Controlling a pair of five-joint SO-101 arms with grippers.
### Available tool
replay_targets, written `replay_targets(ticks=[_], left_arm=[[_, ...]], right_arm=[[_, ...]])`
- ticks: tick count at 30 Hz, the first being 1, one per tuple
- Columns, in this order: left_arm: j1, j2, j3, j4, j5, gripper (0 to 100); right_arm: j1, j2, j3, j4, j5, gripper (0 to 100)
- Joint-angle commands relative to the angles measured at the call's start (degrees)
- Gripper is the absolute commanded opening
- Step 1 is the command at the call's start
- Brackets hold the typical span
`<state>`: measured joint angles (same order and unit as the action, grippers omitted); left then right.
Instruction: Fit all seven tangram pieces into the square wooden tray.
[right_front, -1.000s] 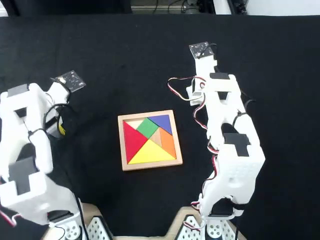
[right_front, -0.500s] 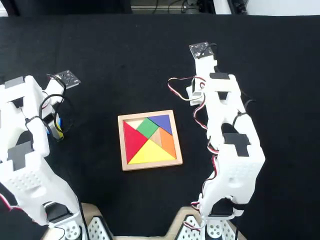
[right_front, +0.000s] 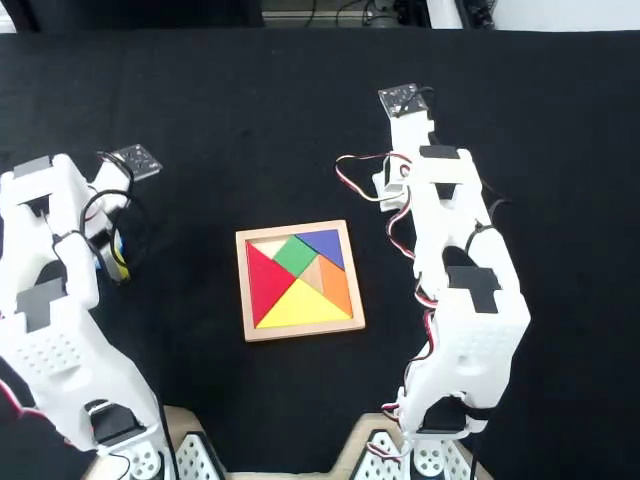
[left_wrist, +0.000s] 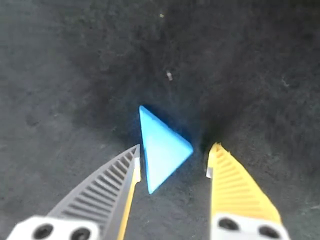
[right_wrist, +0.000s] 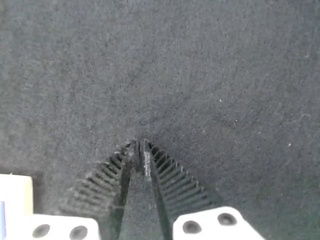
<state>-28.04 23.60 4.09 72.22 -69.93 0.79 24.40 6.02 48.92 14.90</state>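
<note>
Blue triangle (left_wrist: 161, 147) between spread left pincer (left_wrist: 176, 147) tips, bare black cloth (left_wrist: 75, 75) around

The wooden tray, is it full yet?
Not full. The tray shows bare wood inside, and a blue triangle lies on the cloth within the open left gripper.

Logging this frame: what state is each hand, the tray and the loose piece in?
wooden tray: partly filled, two gaps of bare wood.
left hand: open, fingers either side of the blue triangle.
blue triangle: outside the wooden tray, flat on the black cloth, not clamped.
right hand: shut, empty, over the black cloth.
</note>
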Motion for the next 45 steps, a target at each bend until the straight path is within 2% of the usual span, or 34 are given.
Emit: replay_targets(ticks=[1, 15, 19, 35, 41, 45], left_arm=[[0.66, 2.46, -3.65, -0.79, 0.26, 22], [1.98, 4.31, -5.93, -0.79, 0.62, 22], [2.07, 4.4, -6.02, -0.97, 3.08, 22], [1.71, 4.75, -6.73, -1.32, 4.84, 22], [1.98, 4.75, -6.64, -1.32, 4.48, 4], [1.89, 4.75, -6.55, -0.88, 2.46, 5]], right_arm=[[-0.97, -0.75, -3.74, 0.26, 0.44, 1.1], [-0.97, -0.75, -3.82, 0.26, 0.44, 1.1], [-0.97, -0.75, -3.82, 0.26, 0.44, 1.1], [-0.97, -0.75, -3.82, 0.26, 0.44, 1.1], [-0.97, -0.75, -3.82, 0.26, 0.44, 1.1], [-0.97, -0.75, -3.82, 0.26, 0.44, 1.1]])
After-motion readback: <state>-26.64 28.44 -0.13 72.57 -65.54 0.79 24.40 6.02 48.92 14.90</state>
